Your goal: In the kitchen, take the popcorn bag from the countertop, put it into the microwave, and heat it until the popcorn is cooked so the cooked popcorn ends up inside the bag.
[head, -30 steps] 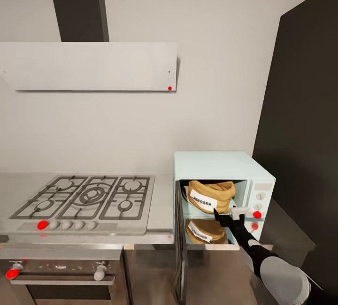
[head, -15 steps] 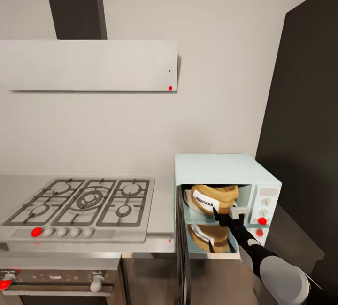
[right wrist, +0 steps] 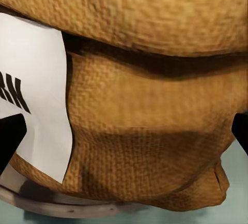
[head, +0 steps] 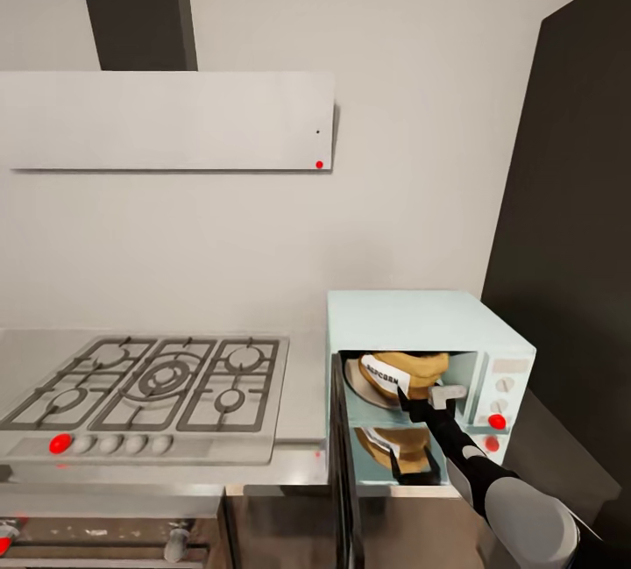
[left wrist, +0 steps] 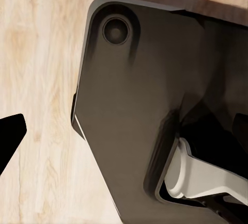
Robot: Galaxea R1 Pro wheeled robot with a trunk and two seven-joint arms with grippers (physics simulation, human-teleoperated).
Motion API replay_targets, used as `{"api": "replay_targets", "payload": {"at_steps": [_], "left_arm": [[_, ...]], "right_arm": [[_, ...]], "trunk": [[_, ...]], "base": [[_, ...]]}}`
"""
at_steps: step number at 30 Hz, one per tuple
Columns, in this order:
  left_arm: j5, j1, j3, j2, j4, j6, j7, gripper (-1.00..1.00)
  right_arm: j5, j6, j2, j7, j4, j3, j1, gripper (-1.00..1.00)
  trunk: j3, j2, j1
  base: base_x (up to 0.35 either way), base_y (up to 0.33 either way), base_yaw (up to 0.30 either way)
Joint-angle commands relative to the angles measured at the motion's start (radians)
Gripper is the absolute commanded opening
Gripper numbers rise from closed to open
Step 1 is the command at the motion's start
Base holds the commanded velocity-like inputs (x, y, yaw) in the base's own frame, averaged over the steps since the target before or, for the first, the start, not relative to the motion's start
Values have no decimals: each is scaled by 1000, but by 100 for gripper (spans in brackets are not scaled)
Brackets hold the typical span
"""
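Pushing slightly forward, the right tool, fingers wide beside the tan paper popcorn bag, carries it deeper inside the pale blue microwave, lower right, ready for heating.

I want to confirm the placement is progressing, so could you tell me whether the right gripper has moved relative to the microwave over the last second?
Yes. The right gripper with the popcorn bag has gone deeper into the microwave; the bag sticks out less past the opening.
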Motion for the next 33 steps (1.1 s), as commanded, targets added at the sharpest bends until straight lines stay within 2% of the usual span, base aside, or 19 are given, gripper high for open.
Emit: {"api": "replay_targets", "payload": {"at_steps": [1,26,33], "left_arm": [[0,0,5,0,-2,6,0,100],[0,0,5,0,-2,6,0,100],[0,0,6,-1,-2,6,0,100]], "right_arm": [[0,-2,0,9,0,-8,0,100],[0,-2,0,9,0,-8,0,100],[0,-2,-1,9,0,-8,0,100]], "trunk": [[0,-1,1],[0,-1,1],[0,-1,1]], "base": [[154,40,0],[50,4,0],[-211,-14,0]]}}
